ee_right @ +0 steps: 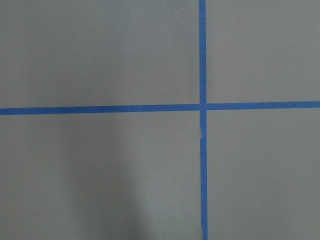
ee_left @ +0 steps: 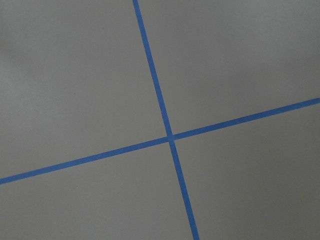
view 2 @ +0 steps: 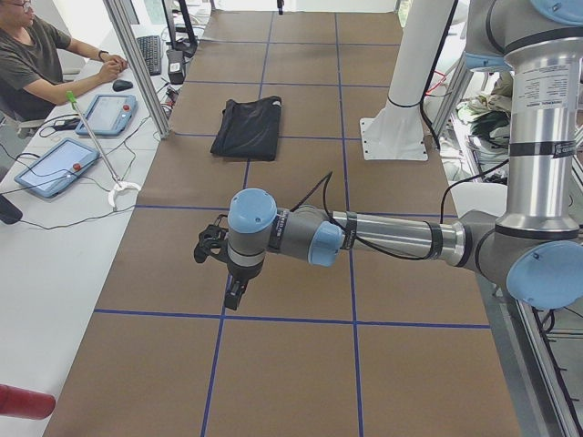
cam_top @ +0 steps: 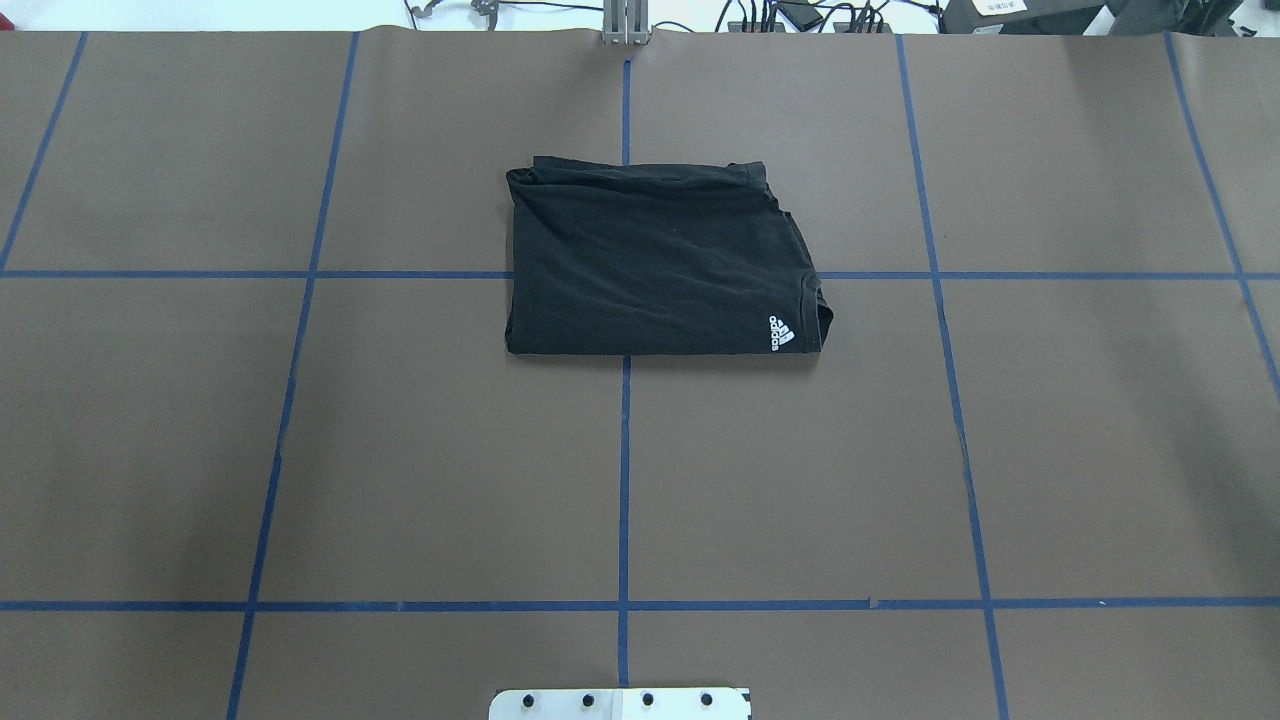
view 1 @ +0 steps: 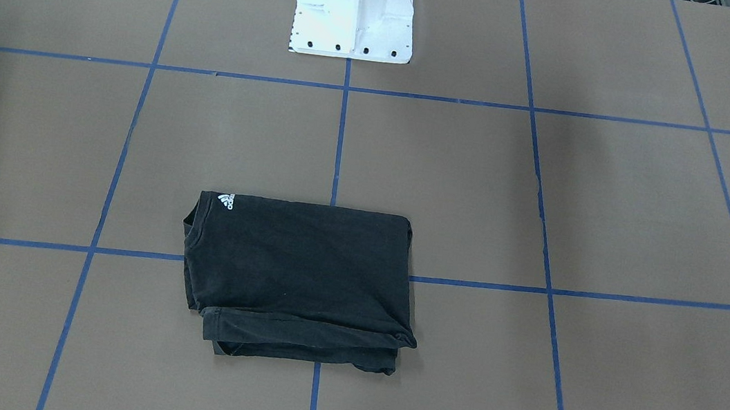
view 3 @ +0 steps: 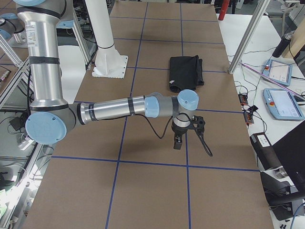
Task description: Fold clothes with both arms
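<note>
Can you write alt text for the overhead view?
A black T-shirt, folded into a rectangle with a small white logo at one corner, lies on a brown table gridded with blue tape. A white base plate shows at the bottom edge.

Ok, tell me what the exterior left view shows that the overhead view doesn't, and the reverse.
Only exterior left: the left arm stretched over the table, its end effector hanging above bare table away from the shirt, and a person seated at a side desk with tablets.
Only overhead: the shirt's white logo at its near right corner, and cables beyond the table's far edge.
Both: the shirt folded into a rectangle on the brown table with blue tape lines, and the white pedestal base.
</note>
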Robot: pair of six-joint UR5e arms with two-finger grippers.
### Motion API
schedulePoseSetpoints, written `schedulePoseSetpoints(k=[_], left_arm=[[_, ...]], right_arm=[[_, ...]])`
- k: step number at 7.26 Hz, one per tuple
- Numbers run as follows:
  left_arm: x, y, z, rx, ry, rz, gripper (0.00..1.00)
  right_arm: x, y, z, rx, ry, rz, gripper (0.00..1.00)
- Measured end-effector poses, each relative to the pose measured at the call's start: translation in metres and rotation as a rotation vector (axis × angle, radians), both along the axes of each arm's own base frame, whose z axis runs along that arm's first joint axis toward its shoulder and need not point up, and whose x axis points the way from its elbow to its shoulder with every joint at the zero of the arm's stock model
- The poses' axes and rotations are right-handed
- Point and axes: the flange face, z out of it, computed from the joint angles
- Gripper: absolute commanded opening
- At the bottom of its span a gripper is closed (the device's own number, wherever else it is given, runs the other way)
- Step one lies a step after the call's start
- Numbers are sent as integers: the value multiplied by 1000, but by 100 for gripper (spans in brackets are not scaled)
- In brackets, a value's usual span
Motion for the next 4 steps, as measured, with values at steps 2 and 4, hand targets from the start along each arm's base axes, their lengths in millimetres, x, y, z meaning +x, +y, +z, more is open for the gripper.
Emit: schedulePoseSetpoints(k=[2, 4], left_arm=[[-2, -2, -12, 23, -3, -6, 99], [-3, -1, -12, 24, -1, -5, 99]], right_arm=[[-1, 6, -9, 8, -26, 0, 100], [-2, 12, -15, 18, -51, -2, 100]])
